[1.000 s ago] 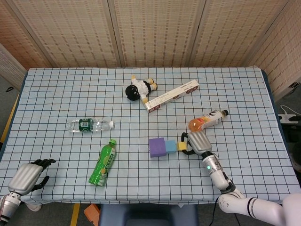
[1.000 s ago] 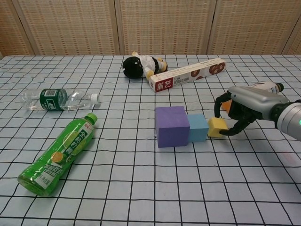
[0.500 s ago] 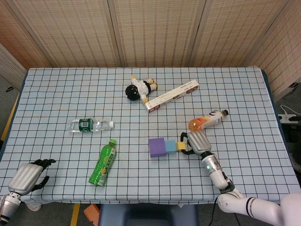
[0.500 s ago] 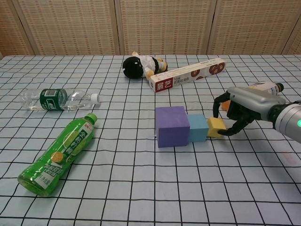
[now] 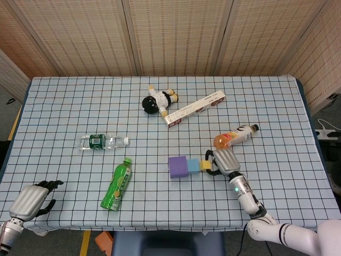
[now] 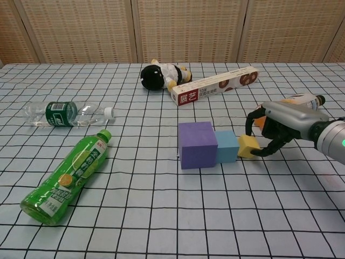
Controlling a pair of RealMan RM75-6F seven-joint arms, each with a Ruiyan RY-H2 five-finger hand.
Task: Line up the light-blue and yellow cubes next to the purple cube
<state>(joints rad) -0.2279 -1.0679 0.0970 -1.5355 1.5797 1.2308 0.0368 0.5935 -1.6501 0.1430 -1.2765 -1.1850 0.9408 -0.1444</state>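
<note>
Your right hand [image 6: 280, 127] sits low on the checked tablecloth [image 6: 161, 216] with its fingers [image 6: 265, 149] curled around the yellow cube [image 6: 248, 145], thumb side in front of it and fingertips behind; the cube looks pinched between them, resting on the cloth. That yellow cube sits just right of the light-blue cube [image 6: 227, 146], touching or very nearly touching it, and turned a little out of square with it. The light-blue cube in turn butts against the right face of the purple cube [image 6: 198, 144], so the three stand in a row running left to right.

Your left hand [image 5: 33, 200] shows only in the head view, at the near left corner of the table, fingers slightly bent with nothing in them.

Nearest you on the left lies the green bottle [image 6: 68, 175], on its side with its cap pointing away. Beyond it, further left, the clear water bottle [image 6: 67, 114] lies on its side with its white cap toward the middle of the table. Just behind your right hand lies an orange drink bottle [image 5: 235, 136], mostly hidden by the hand in the chest view. Further back, a long red-and-white box [image 6: 214, 92] lies at a slant, and the black-and-white plush toy [image 6: 161, 76] rests against its left end.
</note>
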